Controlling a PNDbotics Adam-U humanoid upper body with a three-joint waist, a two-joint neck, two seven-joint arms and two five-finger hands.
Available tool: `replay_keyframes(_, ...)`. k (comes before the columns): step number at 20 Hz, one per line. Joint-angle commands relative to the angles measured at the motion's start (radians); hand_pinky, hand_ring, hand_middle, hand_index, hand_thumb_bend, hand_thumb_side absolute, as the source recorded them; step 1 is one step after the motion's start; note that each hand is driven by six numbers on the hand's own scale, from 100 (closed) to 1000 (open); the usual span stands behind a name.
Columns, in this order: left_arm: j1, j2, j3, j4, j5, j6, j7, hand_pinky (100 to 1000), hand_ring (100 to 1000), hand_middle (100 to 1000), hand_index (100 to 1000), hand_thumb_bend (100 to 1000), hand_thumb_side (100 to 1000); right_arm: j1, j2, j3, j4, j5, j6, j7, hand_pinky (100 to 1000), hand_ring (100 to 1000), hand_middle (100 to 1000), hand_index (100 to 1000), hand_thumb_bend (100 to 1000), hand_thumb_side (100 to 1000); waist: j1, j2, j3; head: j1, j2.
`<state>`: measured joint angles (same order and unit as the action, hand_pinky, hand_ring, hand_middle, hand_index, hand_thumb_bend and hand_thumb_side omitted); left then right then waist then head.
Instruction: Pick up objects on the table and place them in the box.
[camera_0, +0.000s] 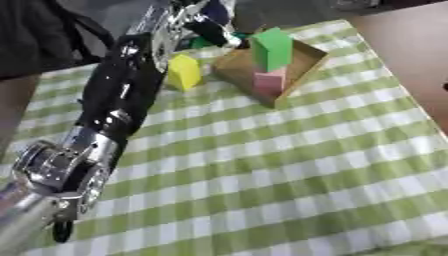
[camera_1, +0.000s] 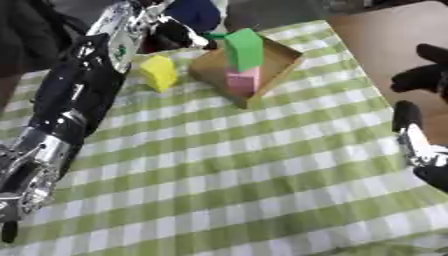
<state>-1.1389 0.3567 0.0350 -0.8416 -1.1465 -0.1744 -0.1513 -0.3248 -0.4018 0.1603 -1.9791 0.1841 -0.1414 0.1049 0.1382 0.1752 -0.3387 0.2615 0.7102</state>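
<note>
An open cardboard box lies on the green checked cloth at the back. Inside it a green block stands over a pink block. A yellow block sits on the cloth just left of the box. My left arm reaches up from the lower left, and my left hand hovers at the box's far left corner. Its dark fingers curl across a small green thing that shows on both sides of them. My right hand rests at the right edge of the right eye view, fingers relaxed.
Brown bare tabletop lies beyond the cloth's right edge. A dark blue shape sits behind the left hand at the far edge. The left forearm covers the cloth's left side.
</note>
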Motion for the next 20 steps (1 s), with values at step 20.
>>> replay_keyframes(20, -0.014, 0.066, 0.103, 0.224, -0.068, 0.28, -0.074, 705, 614, 644, 839, 785, 480, -0.002, -0.008, -0.01, -0.009, 0.011, -0.004, -0.004, 844, 723, 685, 946, 100, 444, -0.018, -0.016, 0.009, -0.009, -0.008)
